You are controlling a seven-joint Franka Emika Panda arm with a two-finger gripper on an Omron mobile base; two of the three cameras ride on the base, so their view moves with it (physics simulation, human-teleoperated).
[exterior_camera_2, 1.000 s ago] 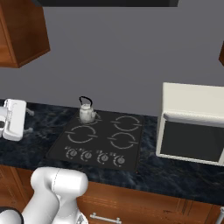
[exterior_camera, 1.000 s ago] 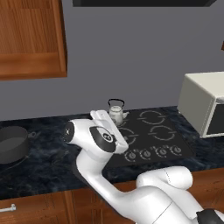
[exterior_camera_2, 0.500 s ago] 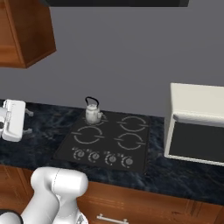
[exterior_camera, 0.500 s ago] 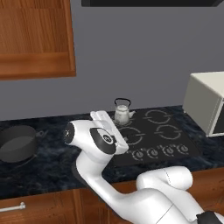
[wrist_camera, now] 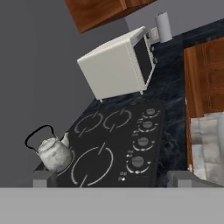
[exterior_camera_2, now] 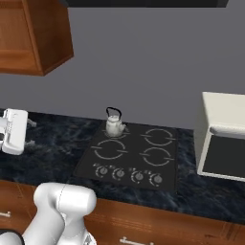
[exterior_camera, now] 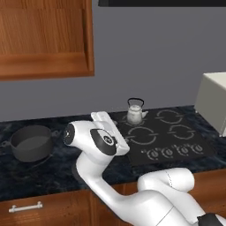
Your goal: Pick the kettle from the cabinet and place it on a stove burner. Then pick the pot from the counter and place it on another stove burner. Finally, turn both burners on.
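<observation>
On the cooktop: the small mottled silver-grey metal kettle [exterior_camera: 134, 114] with its black arched handle stands upright on the rear left of the pale ring burners [exterior_camera_2: 109, 149], close to the back edge of the flat black glass cooktop [exterior_camera: 176, 145].
Kettle, other views: [exterior_camera_2: 114, 126], [wrist_camera: 52, 154]; the three other rings and the row of round knobs [exterior_camera_2: 127, 175] along the front edge lie bare.
Pot: the wide, low dark grey round pot [exterior_camera: 31, 142] sits on the dark blue-black marble-look counter [exterior_camera: 57, 163], well to the left of the cooktop, with open counter between them.
Gripper: the white hand [exterior_camera: 110, 132] hangs above the counter just left of the cooktop; its fingers are spread wide.
Right edge: a boxy white microwave [exterior_camera_2: 223, 136] stands beside the cooktop.
Above: the reddish-brown wooden wall cabinet [exterior_camera: 44, 37] hangs over the pot's end.
</observation>
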